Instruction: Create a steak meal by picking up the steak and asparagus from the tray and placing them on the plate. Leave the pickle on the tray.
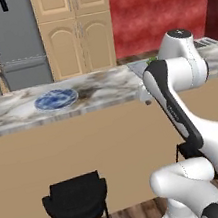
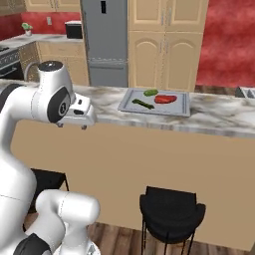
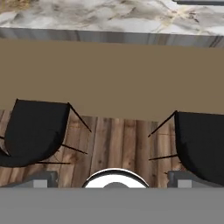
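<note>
The chief risk from here, as I judge it, is a wrong pick: on the flat grey metal tray (image 2: pixel 155 102) the thin dark-green asparagus stalk (image 2: pixel 143 104) lies just beside the stubby bright-green pickle (image 2: pixel 150 92), so a descent that lands a little off could close on the pickle, which must be left alone, or nudge it against the flat red slab of steak (image 2: pixel 165 99) lying near both. A second risk is the marble-patterned desk (image 2: pixel 214 117) itself: the claw (image 2: pixel 70 125) hangs in front of the desk's near edge at about top height, so a straight reach forward might catch the edge unless the hand first rises. The white arm is folded, its elbow high and its forearm level, with the hand pointing down at the wooden floor (image 3: pixel 118 140) and two black stools (image 3: pixel 33 131) below. The claw's two dark tips sit far apart at the bottom of the hand view, so it is spread wide and holds nothing. The tray with all three foods lies beyond the claw and off to its right; the round blue and white patterned plate (image 1: pixel 55 99) rests bare on the desk to the claw's left, well apart from the tray.
</note>
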Robot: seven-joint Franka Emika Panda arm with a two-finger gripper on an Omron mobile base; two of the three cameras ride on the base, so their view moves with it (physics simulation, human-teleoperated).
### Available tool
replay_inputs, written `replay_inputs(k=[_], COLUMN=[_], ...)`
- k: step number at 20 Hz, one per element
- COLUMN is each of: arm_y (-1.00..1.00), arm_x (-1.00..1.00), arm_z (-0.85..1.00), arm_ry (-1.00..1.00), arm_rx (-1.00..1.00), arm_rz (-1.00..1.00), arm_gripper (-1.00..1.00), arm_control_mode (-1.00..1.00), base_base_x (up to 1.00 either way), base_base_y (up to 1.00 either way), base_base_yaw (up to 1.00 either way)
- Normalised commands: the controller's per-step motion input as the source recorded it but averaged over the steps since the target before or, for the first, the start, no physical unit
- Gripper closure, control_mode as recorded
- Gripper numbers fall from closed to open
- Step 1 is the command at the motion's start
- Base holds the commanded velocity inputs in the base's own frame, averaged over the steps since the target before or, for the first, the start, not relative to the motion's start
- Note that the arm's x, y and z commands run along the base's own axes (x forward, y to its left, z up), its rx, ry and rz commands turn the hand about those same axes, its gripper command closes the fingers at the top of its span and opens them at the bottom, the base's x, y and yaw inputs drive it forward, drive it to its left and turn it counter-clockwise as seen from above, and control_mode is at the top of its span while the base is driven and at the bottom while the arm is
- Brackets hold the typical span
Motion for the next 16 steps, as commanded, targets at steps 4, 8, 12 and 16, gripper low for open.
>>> replay_inputs(k=[4, 8, 12, 16], arm_y=[0.0, 0.0, 0.0, 0.05], arm_x=[0.0, 0.0, 0.0, 0.0], arm_z=[0.0, 0.0, 0.0, 0.0], arm_ry=[0.0, 0.0, 0.0, -0.01], arm_rx=[0.0, 0.0, 0.0, 0.0], arm_rz=[0.0, 0.0, 0.0, -0.01], arm_gripper=[-1.0, -1.0, -1.0, -1.0], arm_control_mode=[1.0, 1.0, 1.0, -1.0], base_base_x=[0.66, 0.68, 0.14, 0.0], base_base_y=[0.0, 0.04, 0.05, 0.15], base_base_yaw=[-0.01, -0.02, -0.01, -0.02])
